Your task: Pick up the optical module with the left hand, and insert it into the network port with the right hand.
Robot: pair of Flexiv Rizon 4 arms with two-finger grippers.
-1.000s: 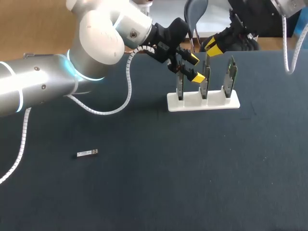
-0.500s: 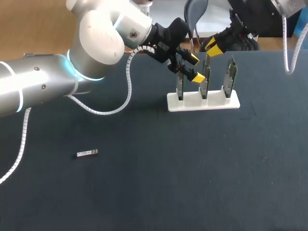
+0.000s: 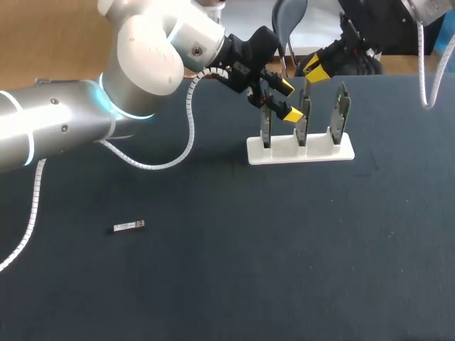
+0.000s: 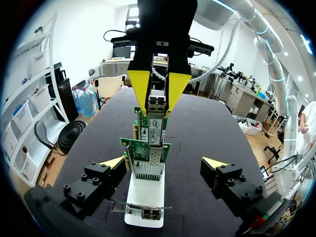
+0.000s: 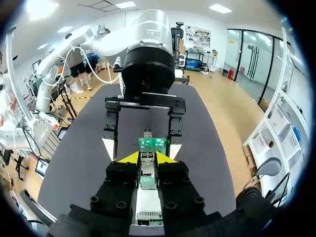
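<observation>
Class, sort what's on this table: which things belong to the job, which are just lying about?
Job: optical module in right tool; left tool; network cards in white holder.
Lying about: second module flat on the table, untouched.

Smooth silver and white shells on the left arm (image 3: 64, 124), banded with glowing blue rings at the joints. A white spiral-wrapped cable (image 3: 191, 128) along its length, ending at a black wrist. Black, blocky fingers on the left gripper (image 4: 163, 163), studded with hex screws and capped by bright yellow wedge tips. Same black body and yellow tips on the right gripper (image 5: 147, 158); a second spiral cable (image 3: 422, 64) beside its arm.
</observation>
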